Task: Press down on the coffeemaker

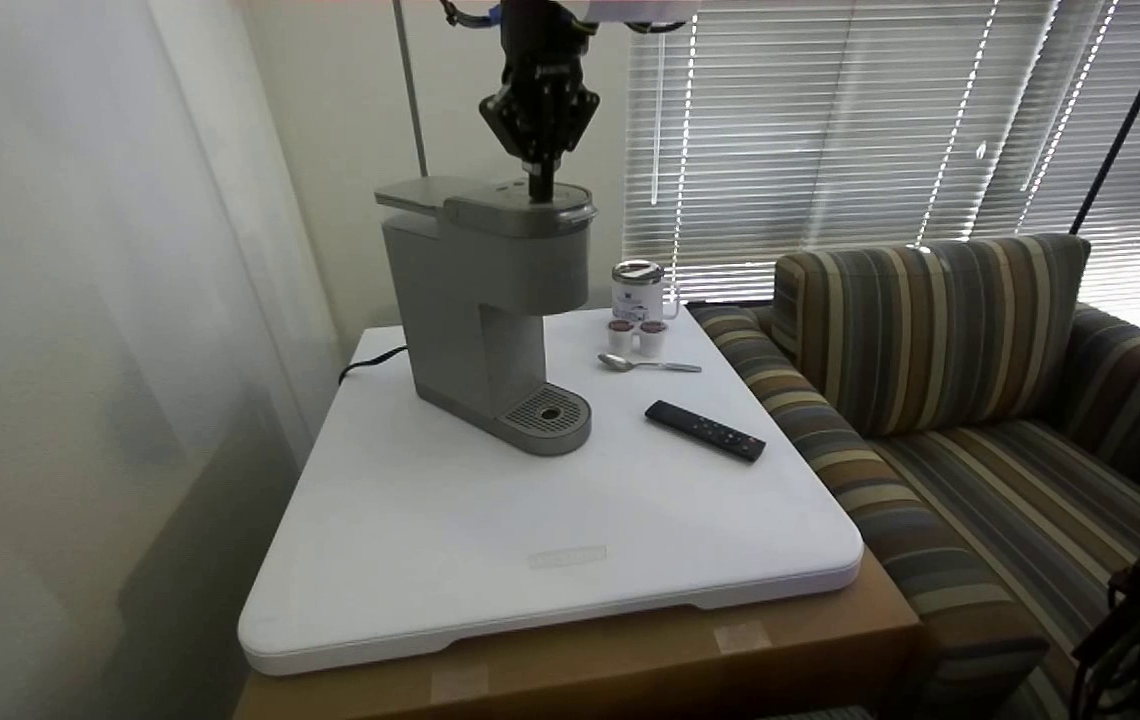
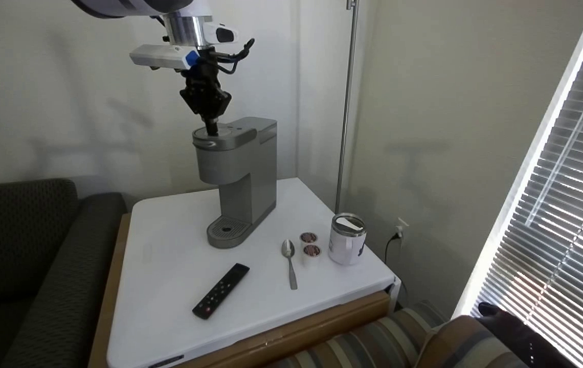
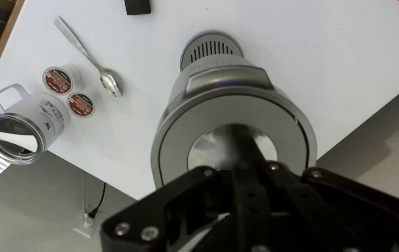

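The coffeemaker (image 1: pixel 445 310) stood upright on the white surface (image 1: pixel 410 540), its lid (image 3: pixel 234 108) down and a black cord (image 1: pixel 370 361) showing at its rear. The gripper (image 1: pixel 541 196) was closed, its fingers (image 2: pixel 211 126) together and pointing downward. In both exterior views the fingertips appeared to touch the top of the coffeemaker; in the wrist view they reached over the shiny disc (image 3: pixel 199 148) in the lid. The force applied could not be determined. A black remote (image 1: pixel 705 431) lay near the drip base (image 1: pixel 550 415). A spoon (image 2: pixel 291 267) lay between the remote and two cups (image 3: pixel 58 81), with a mug (image 2: pixel 343 248) just beside the cups.
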You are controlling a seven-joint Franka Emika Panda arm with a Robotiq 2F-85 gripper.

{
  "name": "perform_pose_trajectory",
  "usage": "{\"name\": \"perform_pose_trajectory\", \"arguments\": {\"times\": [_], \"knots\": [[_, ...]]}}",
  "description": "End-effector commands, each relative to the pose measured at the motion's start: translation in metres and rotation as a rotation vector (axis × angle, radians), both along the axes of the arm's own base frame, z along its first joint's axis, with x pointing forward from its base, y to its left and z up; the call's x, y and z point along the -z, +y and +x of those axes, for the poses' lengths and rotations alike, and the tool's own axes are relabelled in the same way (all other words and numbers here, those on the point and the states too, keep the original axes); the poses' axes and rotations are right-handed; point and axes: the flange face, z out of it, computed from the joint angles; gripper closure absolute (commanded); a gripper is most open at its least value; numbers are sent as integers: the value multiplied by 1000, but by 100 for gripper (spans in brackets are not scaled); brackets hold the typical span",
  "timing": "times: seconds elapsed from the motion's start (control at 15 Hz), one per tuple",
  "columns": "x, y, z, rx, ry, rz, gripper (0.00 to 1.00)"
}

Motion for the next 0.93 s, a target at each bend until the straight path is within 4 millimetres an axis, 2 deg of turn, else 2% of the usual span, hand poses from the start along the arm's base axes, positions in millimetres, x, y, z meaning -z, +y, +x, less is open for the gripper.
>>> {"name": "perform_pose_trajectory", "arguments": {"times": [0.0,0.27,0.4,0.73,0.87], "knots": [[41,7,11,-19,87,-35,100],[59,5,19,-32,172,-40,100],[60,5,24,-29,188,-42,100],[45,2,31,-9,171,-41,100],[31,-1,31,6,145,-32,100]]}}
